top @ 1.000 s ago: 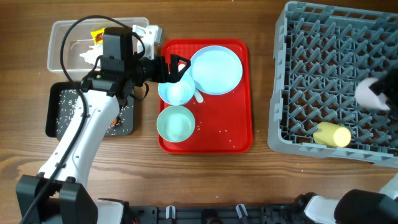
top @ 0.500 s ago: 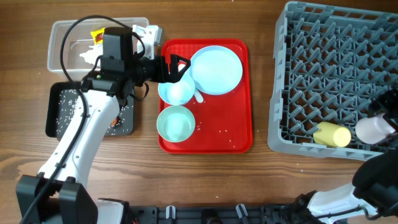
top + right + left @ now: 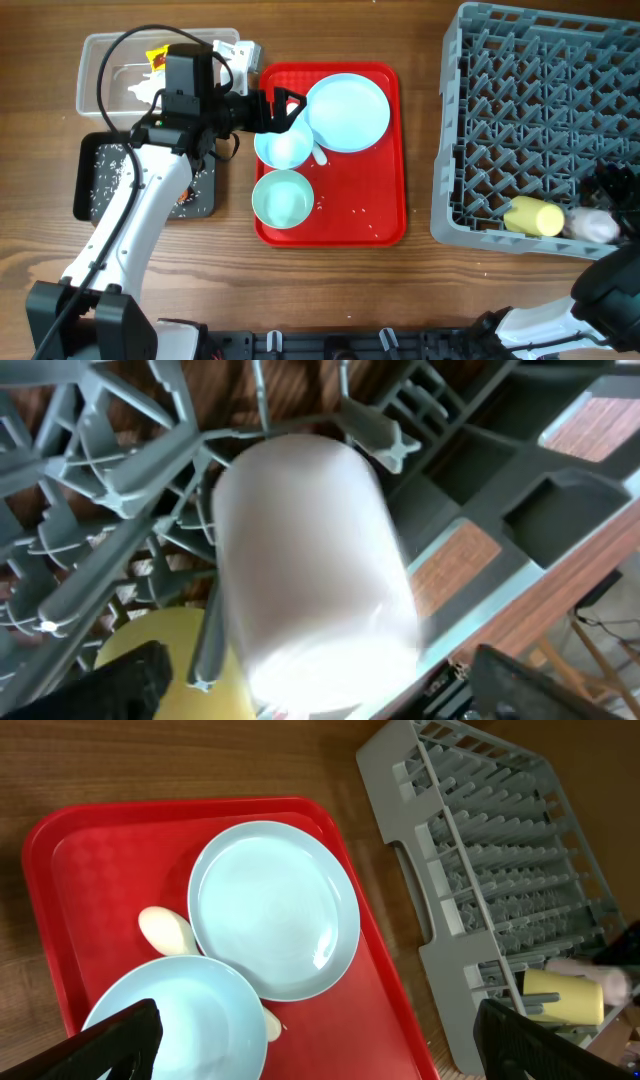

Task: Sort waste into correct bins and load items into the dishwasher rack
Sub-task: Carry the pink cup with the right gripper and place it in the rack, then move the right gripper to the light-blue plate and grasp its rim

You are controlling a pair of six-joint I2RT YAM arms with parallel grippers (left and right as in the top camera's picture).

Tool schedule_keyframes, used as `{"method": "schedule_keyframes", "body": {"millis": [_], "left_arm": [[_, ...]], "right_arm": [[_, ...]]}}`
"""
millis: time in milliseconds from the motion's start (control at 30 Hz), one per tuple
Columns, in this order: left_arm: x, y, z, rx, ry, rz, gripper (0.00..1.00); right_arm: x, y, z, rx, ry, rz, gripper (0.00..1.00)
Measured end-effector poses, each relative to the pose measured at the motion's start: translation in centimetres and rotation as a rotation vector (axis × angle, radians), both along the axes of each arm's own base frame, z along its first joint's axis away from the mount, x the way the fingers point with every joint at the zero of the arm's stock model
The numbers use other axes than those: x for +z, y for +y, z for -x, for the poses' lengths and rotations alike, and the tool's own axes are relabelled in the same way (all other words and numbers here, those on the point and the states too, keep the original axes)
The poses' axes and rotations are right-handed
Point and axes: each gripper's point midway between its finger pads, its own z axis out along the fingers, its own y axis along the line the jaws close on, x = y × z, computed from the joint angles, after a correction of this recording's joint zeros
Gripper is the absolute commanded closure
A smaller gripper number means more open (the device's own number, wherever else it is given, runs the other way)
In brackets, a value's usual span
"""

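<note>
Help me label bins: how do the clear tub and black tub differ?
The clear tub is see-through, holding a yellow wrapper and white tissue; the black tub is opaque, scattered with rice grains. The clear tub lies farther from the robot than the black tub. Both are rectangular.

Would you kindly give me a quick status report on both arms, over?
Left pincer open over bowl nearest plate. Right pincer open, pink cup lying in rack beside yellow cup. Nothing seen in the way.
</note>
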Motion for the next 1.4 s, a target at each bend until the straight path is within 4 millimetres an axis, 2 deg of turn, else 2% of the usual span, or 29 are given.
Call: {"method": "schedule_keyframes", "body": {"millis": [100,133,267,333,433,500,533,567,633,700,767,867,1000,1033,1100,1133,1167,1333,1400], "left_arm": [[0.0,0.0,0.0,0.000,0.000,0.000,0.00],[0.0,0.0,0.0,0.000,0.000,0.000,0.00],[0.0,0.0,0.0,0.000,0.000,0.000,0.00],[0.0,0.0,0.0,0.000,0.001,0.000,0.00],[0.0,0.0,0.0,0.000,0.001,0.000,0.00],[0.0,0.0,0.0,0.000,0.000,0.000,0.00],[0.0,0.0,0.0,0.000,0.000,0.000,0.00],[0.0,0.0,0.0,0.000,0.001,0.000,0.00],[0.0,0.0,0.0,0.000,0.000,0.000,0.00],[0.0,0.0,0.0,0.000,0.000,0.000,0.00],[0.0,0.0,0.0,0.000,0.000,0.000,0.00],[0.0,0.0,0.0,0.000,0.000,0.000,0.00],[0.0,0.0,0.0,0.000,0.001,0.000,0.00],[0.0,0.0,0.0,0.000,0.000,0.000,0.00],[0.0,0.0,0.0,0.000,0.003,0.000,0.00],[-0.1,0.0,0.1,0.000,0.005,-0.001,0.00],[-0.2,0.0,0.1,0.000,0.010,-0.002,0.00],[-0.4,0.1,0.4,0.000,0.023,-0.004,0.00],[-0.5,0.1,0.4,0.000,0.029,-0.005,0.00]], "right_arm": [[0.3,0.2,-0.5,-0.002,-0.025,-0.017,0.00],[1.1,0.0,-1.1,-0.002,-0.052,-0.015,0.00],[6.1,-0.7,-4.8,0.018,-0.239,0.004,0.00],[9.3,0.2,-6.9,0.064,-0.379,-0.003,0.00],[14.1,3.9,-8.9,0.203,-0.569,-0.002,0.00],[18.4,8.7,-10.4,0.376,-0.716,0.022,0.00],[20.0,11.2,-11.1,0.463,-0.769,0.029,0.00],[20.9,12.9,-11.5,0.524,-0.799,0.035,0.00],[21.9,17.9,-13.0,0.682,-0.849,0.015,0.00],[21.6,21.1,-14.5,0.772,-0.859,0.002,0.00],[20.6,23.0,-15.5,0.810,-0.848,-0.021,0.00],[17.2,25.6,-17.1,0.838,-0.781,-0.085,0.00],[10.7,29.1,-19.0,0.882,-0.646,-0.173,0.02],[8.8,30.2,-19.6,0.892,-0.612,-0.194,0.05],[6.4,31.7,-20.2,0.899,-0.567,-0.221,0.14],[5.4,32.3,-20.4,0.901,-0.550,-0.232,0.16],[4.6,32.9,-20.8,0.907,-0.545,-0.238,0.23],[2.6,34.6,-22.3,0.899,-0.549,-0.233,0.40],[1.5,35.1,-22.7,0.895,-0.536,-0.229,0.43]]}}
